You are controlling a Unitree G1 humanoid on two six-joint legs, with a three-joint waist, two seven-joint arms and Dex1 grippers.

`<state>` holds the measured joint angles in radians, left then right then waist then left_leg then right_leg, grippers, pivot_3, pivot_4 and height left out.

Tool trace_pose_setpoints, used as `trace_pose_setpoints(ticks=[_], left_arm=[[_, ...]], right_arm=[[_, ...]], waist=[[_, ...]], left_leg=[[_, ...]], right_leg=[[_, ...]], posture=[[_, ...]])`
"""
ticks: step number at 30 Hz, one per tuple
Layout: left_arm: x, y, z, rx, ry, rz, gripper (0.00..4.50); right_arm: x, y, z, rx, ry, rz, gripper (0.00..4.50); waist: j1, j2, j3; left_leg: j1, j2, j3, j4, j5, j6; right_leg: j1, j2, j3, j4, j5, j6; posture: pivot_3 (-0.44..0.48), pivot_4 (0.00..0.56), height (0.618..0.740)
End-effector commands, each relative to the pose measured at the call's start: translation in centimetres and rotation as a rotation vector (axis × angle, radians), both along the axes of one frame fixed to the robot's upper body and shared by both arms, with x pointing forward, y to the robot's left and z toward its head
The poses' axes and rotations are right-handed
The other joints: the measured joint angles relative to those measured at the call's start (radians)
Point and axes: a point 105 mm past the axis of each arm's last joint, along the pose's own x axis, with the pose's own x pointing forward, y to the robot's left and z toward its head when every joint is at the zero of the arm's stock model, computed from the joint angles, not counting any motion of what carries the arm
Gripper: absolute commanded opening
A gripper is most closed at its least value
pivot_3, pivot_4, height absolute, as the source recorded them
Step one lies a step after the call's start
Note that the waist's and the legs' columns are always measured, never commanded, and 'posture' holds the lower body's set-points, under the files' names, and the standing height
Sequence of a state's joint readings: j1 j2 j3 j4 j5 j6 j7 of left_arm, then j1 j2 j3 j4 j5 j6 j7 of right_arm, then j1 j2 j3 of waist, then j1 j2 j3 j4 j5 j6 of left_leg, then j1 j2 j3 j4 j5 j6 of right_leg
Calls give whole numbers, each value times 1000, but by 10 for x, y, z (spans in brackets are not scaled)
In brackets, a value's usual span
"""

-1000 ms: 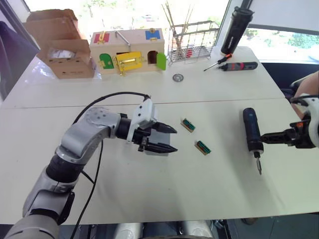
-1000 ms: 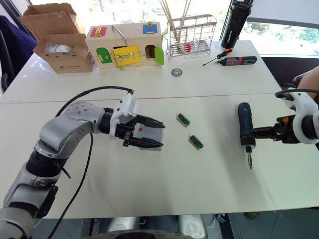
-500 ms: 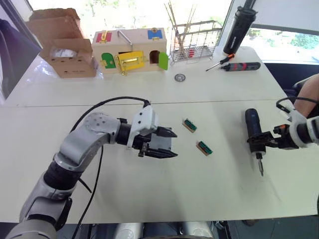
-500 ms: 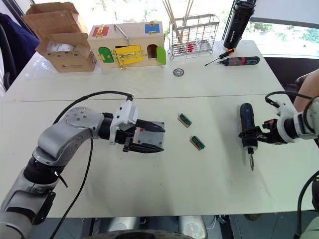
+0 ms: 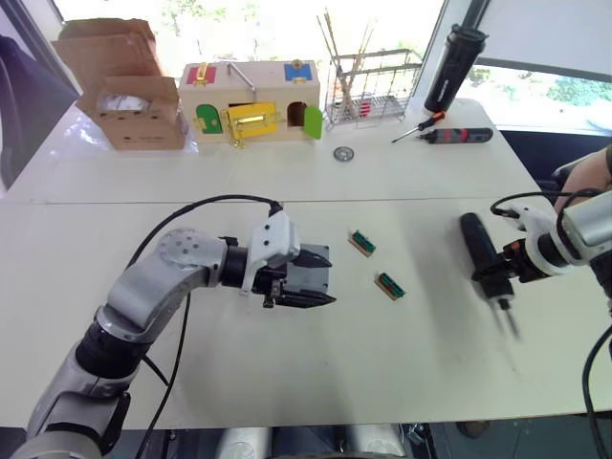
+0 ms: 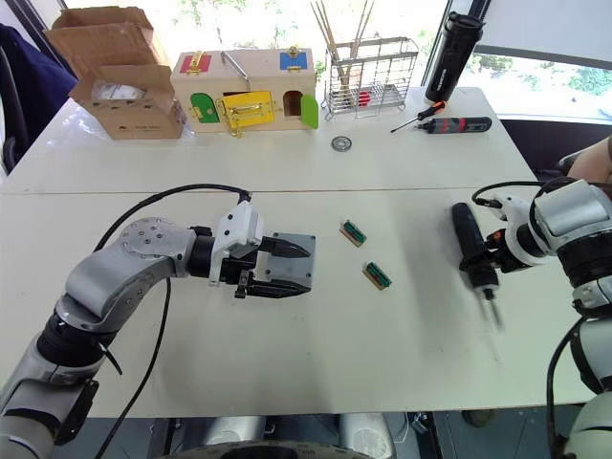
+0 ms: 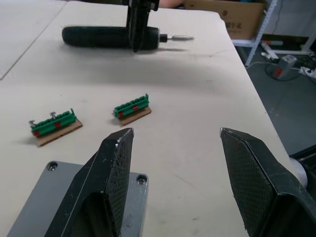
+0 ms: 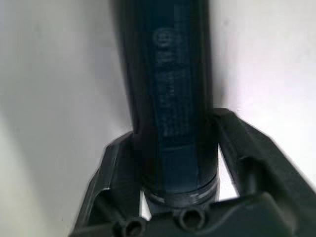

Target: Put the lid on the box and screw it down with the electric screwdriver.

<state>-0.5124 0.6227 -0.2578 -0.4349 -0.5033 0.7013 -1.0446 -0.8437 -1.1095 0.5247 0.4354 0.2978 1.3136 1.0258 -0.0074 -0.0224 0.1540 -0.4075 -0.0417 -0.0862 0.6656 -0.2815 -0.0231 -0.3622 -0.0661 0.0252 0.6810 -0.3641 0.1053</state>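
Screwdriver (image 6: 468, 247) sits clamped in my right gripper (image 6: 490, 258); my left gripper (image 5: 304, 277) hangs spread over the lid (image 5: 308, 277).

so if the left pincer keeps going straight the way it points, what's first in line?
Probably the nearer green terminal block, ahead of the open left pincer; beyond it lies the electric screwdriver held by the right pincer. Depth is uncertain.

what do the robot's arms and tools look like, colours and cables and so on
The left arm is rounded silver-grey metal with small dark bolt holes, a black joint band and a white wrist block. A black cable loops from that block back along the arm. The left tool has two black tapered fingers with a cross-hatched texture. The right arm is silver-grey and white with a black cable; the right tool is black.
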Motion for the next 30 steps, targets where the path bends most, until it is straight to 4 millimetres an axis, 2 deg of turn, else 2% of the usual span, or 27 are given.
trace_pose_setpoints(ticks=[1, 6, 10, 12, 13, 14, 15, 16, 19, 20, 22, 23, 25, 28, 30], left_arm=[[-2, 2, 5, -12, -23, 2, 2895], [1, 0, 7, -14, -25, 4, 2895], [6, 1, 7, -13, -24, 3, 2895], [11, 4, 7, -10, -23, 7, 2895], [16, 6, 9, -9, -24, 14, 2895], [19, 8, 10, -8, -24, 18, 2895], [22, 10, 10, -8, -25, 20, 2895], [26, 13, 12, -9, -23, 33, 2895], [37, 23, 15, -10, -14, 60, 2895], [40, 26, 16, -7, -8, 68, 2895], [44, 31, 17, -4, 0, 77, 2895], [46, 33, 16, 5, 12, 81, 2895], [49, 37, 15, 23, 28, 86, 2895], [51, 42, 7, 90, 18, 75, 2895], [54, 43, 5, 115, 8, 74, 2895]], right_arm=[[-22, 1, -30, 1, 139, 33, 1849], [-31, -2, -38, -7, 166, 45, 1849], [-17, -8, -27, -21, 78, 29, 1849], [4, -5, 3, 20, -53, 41, 1849], [17, -2, 30, 69, -157, 19, 1849], [24, 0, 49, 104, -226, 5, 1849], [28, 1, 62, 127, -271, -4, 1849], [33, 2, 88, 159, -370, -31, 1849], [35, 5, 144, 238, -600, -68, 1849], [33, 16, 169, 312, -731, -37, 1849], [26, 27, 195, 394, -890, -14, 1849], [20, 48, 223, 451, -1136, 78, 1849], [-2, 66, 251, 536, -1477, 102, 1849], [-13, 115, 227, 704, -1492, 134, 1849], [-21, 145, 219, 817, -1518, 161, 1849]], waist=[[1, 0, 0], [20, -2, -1], [22, -7, -4], [18, -7, -4], [17, -5, -3], [13, -2, -1], [8, 6, 3], [2, 14, 7], [-5, 24, 9], [-5, 24, 9], [-7, 24, 9], [-8, 23, 9], [-18, 22, 9], [-17, 23, 9], [-15, 23, 7]], left_leg=[[0, 0, 0, 0, 0, 0], [0, 0, -2, -1, 0, 0], [0, 0, -4, -1, 0, 0], [0, 0, -3, -1, 0, 0], [0, -1, -3, -1, 0, 0], [0, -1, -3, -1, 0, -1], [0, -1, -1, 0, 0, -1], [-2, -2, 1, -1, 1, -2], [-11, -4, 5, -1, 1, -2], [-16, -2, 4, -1, 1, -2], [-20, 0, 3, 0, 1, -2], [-20, 0, 4, 0, 1, -2], [-20, 2, 5, 1, 1, -2], [-19, 1, 4, 1, 3, -6], [-18, 1, 4, 1, 4, -7]], right_leg=[[0, 0, 0, 0, 0, 0], [0, 0, -1, -1, 0, 0], [3, 0, -2, -4, 0, 0], [4, 0, -2, -6, 0, 0], [4, 0, -2, -6, 0, 0], [4, 0, -2, -6, 1, 1], [3, 0, -1, -6, 1, 1], [0, -1, 0, -5, 2, 2], [-14, -1, 2, 2, 2, 2], [-19, 0, 1, 4, 2, 2], [-23, 2, 0, 7, 2, 2], [-25, 2, 0, 9, 2, 2], [-27, 2, 0, 15, 2, 2], [-28, 2, 0, 19, 1, 2], [-27, 2, 0, 20, 2, 2]], posture=[[0, 150, 740], [0, 150, 740], [0, 150, 740], [0, 150, 740], [0, 150, 740], [0, 150, 740], [0, 150, 740], [0, 150, 740], [0, 150, 740], [0, 150, 740], [0, 150, 740], [0, 150, 740], [0, 150, 740], [0, 150, 740], [0, 150, 740]])
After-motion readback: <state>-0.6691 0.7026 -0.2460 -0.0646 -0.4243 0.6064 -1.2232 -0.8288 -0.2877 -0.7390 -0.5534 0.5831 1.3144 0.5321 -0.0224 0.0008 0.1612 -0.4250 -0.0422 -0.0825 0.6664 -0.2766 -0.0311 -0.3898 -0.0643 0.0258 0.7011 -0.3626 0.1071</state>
